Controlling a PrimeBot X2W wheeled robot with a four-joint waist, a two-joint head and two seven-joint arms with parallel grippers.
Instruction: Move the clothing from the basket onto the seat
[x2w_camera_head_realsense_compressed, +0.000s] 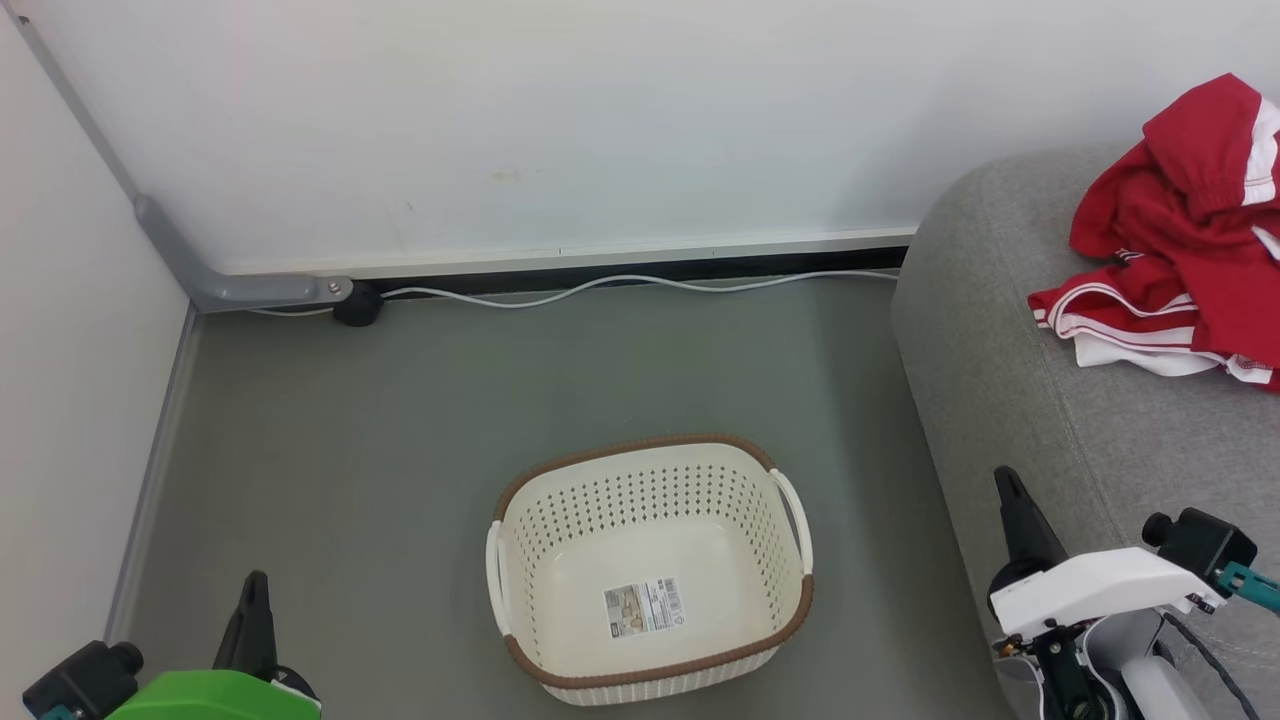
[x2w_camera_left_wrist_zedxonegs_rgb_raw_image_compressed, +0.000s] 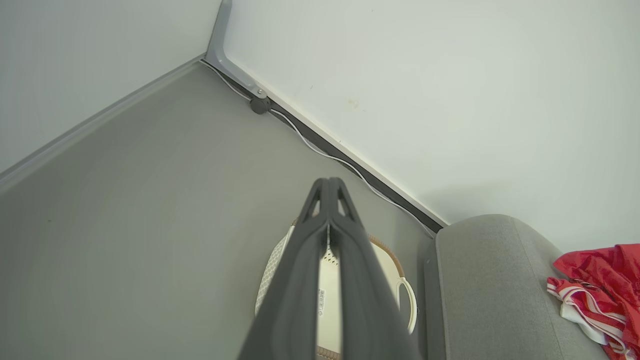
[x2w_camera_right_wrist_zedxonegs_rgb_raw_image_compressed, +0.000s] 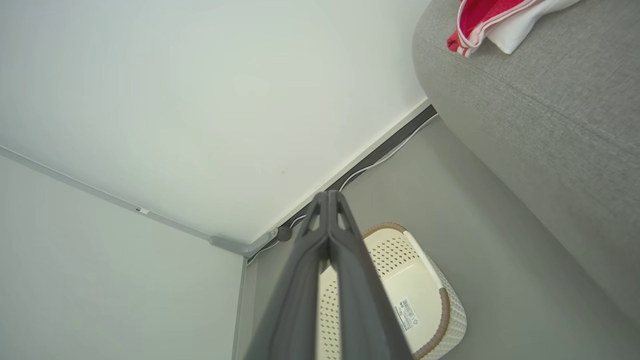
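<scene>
The cream basket (x2w_camera_head_realsense_compressed: 650, 570) with a brown rim stands on the floor with nothing in it but a label sticker (x2w_camera_head_realsense_compressed: 645, 606). The red clothing (x2w_camera_head_realsense_compressed: 1180, 240) with white stripes lies in a heap on the grey seat (x2w_camera_head_realsense_compressed: 1010, 380) at the right. My left gripper (x2w_camera_head_realsense_compressed: 255, 590) is at the lower left, shut, well left of the basket. My right gripper (x2w_camera_head_realsense_compressed: 1005, 485) is shut and empty, beside the seat's front edge. In the wrist views, the left gripper (x2w_camera_left_wrist_zedxonegs_rgb_raw_image_compressed: 328, 186) and the right gripper (x2w_camera_right_wrist_zedxonegs_rgb_raw_image_compressed: 327, 197) show their fingertips pressed together above the basket (x2w_camera_right_wrist_zedxonegs_rgb_raw_image_compressed: 400, 280).
A white cable (x2w_camera_head_realsense_compressed: 620, 285) runs along the base of the back wall to a dark plug (x2w_camera_head_realsense_compressed: 357, 303) near a grey bracket (x2w_camera_head_realsense_compressed: 230, 285) in the corner. White walls close off the left and back. Grey floor (x2w_camera_head_realsense_compressed: 400, 430) surrounds the basket.
</scene>
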